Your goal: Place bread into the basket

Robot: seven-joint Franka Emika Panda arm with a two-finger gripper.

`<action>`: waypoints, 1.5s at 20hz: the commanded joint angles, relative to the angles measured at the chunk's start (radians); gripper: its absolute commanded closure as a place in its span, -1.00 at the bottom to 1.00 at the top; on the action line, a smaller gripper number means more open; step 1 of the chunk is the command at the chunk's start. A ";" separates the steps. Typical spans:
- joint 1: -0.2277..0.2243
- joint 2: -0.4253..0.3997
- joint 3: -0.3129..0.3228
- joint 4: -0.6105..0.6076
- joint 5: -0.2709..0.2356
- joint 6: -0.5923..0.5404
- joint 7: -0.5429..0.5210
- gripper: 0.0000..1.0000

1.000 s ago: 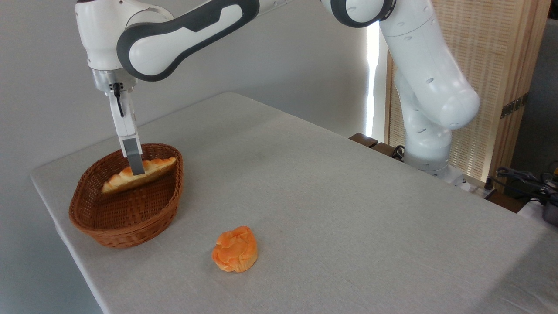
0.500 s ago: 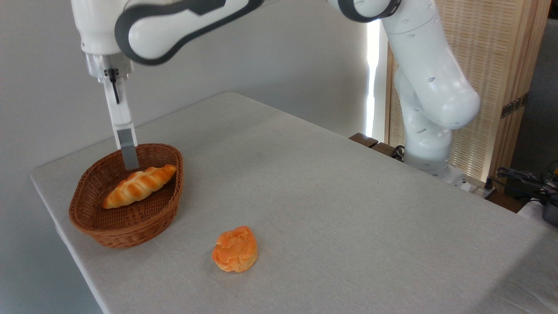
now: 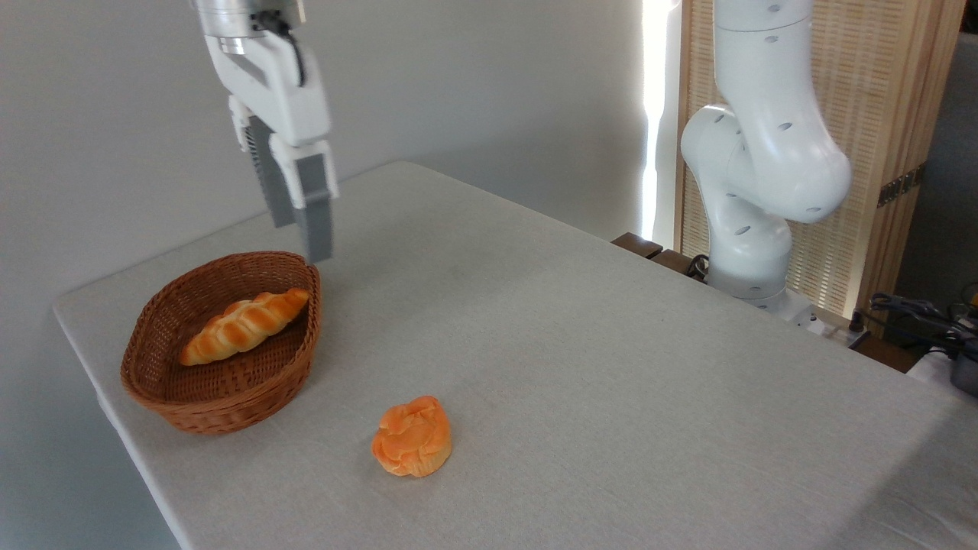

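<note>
The two grey fingers [image 3: 315,210] hang straight down with a visible gap between them and nothing in it — spread apart and empty. The gripper [image 3: 298,233] they belong to sits high in the air, its tips above the basket's rim at about the 1 o'clock edge of the basket [image 3: 195,401], clear of the weave. The bread [image 3: 244,325] lies inside the basket, resting on the woven floor and slanting from the 8 o'clock side up toward 2 o'clock, its upper pointed end close against the inner wall near the rim; no part of the robot touches it. The basket stands on the table [image 3: 611,367] near the left corner. From the basket, at roughly 4 o'clock and well apart from it, a rounder orange bun [image 3: 412,436] sits alone on the cloth. The arm [image 3: 764,153] rises from its base at the table's far right edge — about 2 o'clock from the bun — and leaves the top of the view before the wrist comes down again over the basket side.
</note>
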State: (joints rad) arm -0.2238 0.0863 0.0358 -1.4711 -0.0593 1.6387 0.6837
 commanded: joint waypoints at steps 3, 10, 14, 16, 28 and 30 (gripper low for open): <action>0.070 -0.143 -0.007 -0.198 0.007 0.004 0.036 -1.00; 0.130 -0.158 -0.010 -0.204 0.009 0.003 0.040 -1.00; 0.190 -0.158 -0.051 -0.192 0.009 0.004 0.053 -1.00; 0.190 -0.157 -0.054 -0.192 0.013 0.003 0.050 -1.00; 0.181 -0.142 -0.048 -0.169 0.067 -0.002 0.046 -1.00; 0.181 -0.142 -0.048 -0.169 0.067 -0.010 0.046 -1.00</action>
State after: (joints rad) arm -0.0460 -0.0595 -0.0132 -1.6513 -0.0047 1.6397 0.7210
